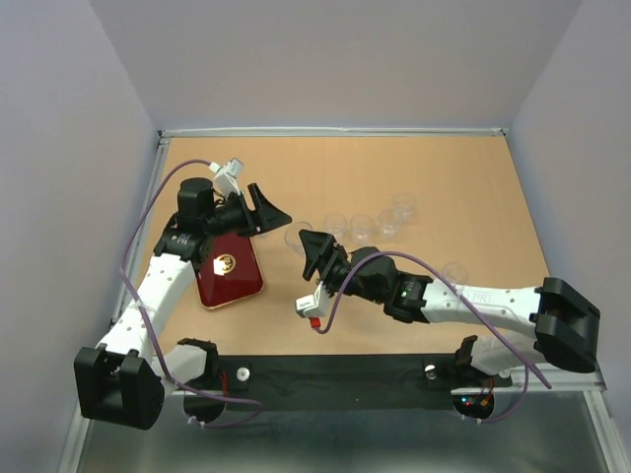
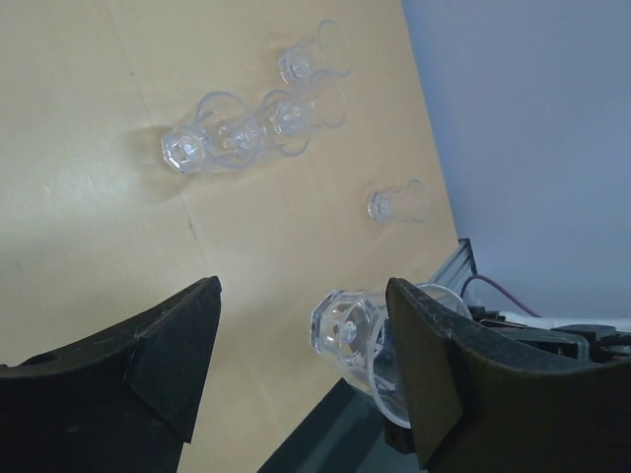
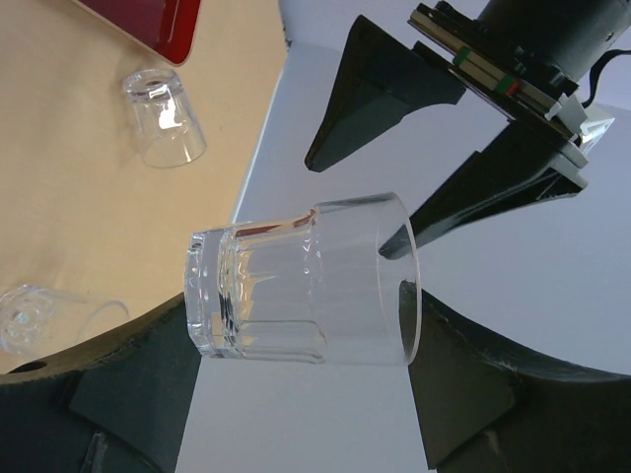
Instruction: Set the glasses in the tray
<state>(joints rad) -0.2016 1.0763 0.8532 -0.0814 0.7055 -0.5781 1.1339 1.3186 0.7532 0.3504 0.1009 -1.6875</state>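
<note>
My right gripper (image 1: pixel 312 248) is shut on a clear glass (image 1: pixel 301 239) and holds it on its side in the air, right of the dark red tray (image 1: pixel 242 286). In the right wrist view the glass (image 3: pixel 296 291) lies across between my fingers (image 3: pixel 128 394), base left, rim right. My left gripper (image 1: pixel 270 219) is open and empty, above the tray's far right corner and pointing at the held glass. In the left wrist view that glass (image 2: pixel 345 330) shows at a slant beside my right finger (image 2: pixel 434 374). Several more glasses (image 1: pixel 363 227) stand in a row on the table.
One glass (image 1: pixel 454 271) stands apart near the right arm. In the right wrist view another glass (image 3: pixel 163 116) lies close to the tray's corner (image 3: pixel 148 15). Grey walls enclose the table on three sides. A black rail (image 1: pixel 335 379) runs along the near edge.
</note>
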